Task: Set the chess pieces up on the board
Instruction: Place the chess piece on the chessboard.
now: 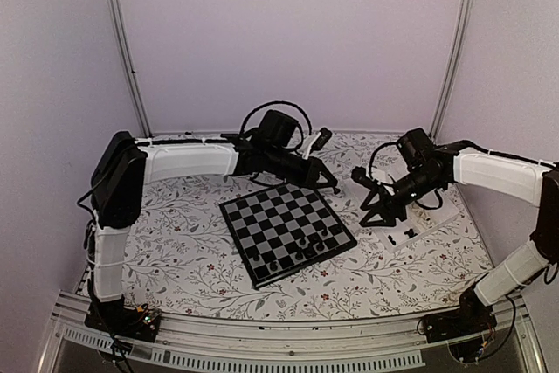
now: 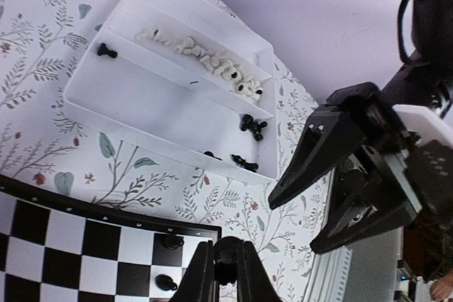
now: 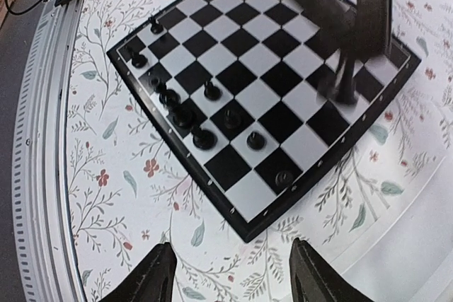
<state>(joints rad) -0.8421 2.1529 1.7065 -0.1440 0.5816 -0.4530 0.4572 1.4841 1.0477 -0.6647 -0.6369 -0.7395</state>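
Left wrist view: left gripper (image 2: 225, 274) cut off by bottom edge. Dark lump between fingers (image 2: 204, 277), piece or not unclear. Board (image 2: 85, 238) cropped at left and bottom. Cream pieces (image 2: 212, 61) heaped in tray (image 2: 141, 104), kinds too small to tell.
Right wrist view: left arm (image 3: 361, 12) blurred, hides squares beneath. Right gripper (image 3: 233, 277) shows fingertips only.
Top view: black pieces (image 1: 301, 242) too small to identify.

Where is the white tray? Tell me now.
In the top view, the white tray sits just right of the board, on the right arm's side.
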